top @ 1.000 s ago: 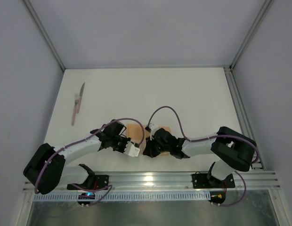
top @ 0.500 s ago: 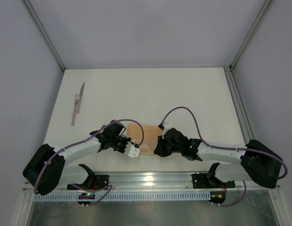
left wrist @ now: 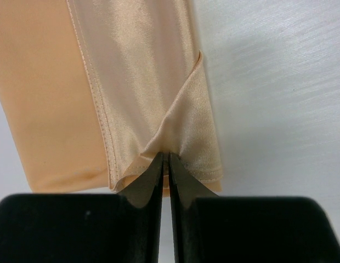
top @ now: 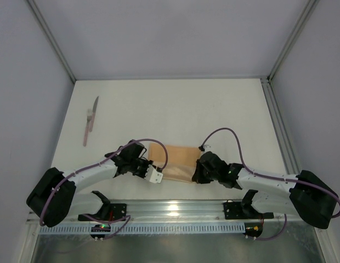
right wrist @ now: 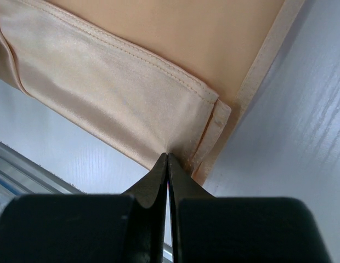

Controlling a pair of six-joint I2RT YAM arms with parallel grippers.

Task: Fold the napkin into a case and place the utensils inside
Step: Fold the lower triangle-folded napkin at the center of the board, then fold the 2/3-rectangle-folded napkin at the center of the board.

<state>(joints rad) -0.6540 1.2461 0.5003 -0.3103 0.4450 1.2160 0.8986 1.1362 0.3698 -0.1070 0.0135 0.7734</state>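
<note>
You have the napkin (top: 175, 161) as a folded strip lying flat on the table (top: 214, 109), close to the near edge between the two arms, its long side running left to right. Your left gripper (left wrist: 165, 160) is pinched tight on the strip's left end, and the cloth puckers into a small tent where the tips bite. Your right gripper (right wrist: 168, 160) is shut and sliding over the cloth to the right end, just beside the stitched corner where the layers stack. Both jaws are closed, but only the left has fabric between its tips. Judge the cloth as very light, limp and a little slick: it has a satin sheen, it drapes with no stiffness, and the stacked layers will likely slide over one another if you drag one end faster than the other. Your safest hold is on the hemmed edges and corners, where the stitching gives the tips something thicker to bite. A pinch on a single middle layer would probably peel the fold open. Keep some tension between the two ends so the strip stays flat and does not sag. The utensils (top: 90, 121) lie at the far left of the table, well apart from the napkin, slim and flat against the surface. Expect them to be hard, thin and prone to skidding, so take them across the pale handle, not the blade. The case is not yet formed.
</note>
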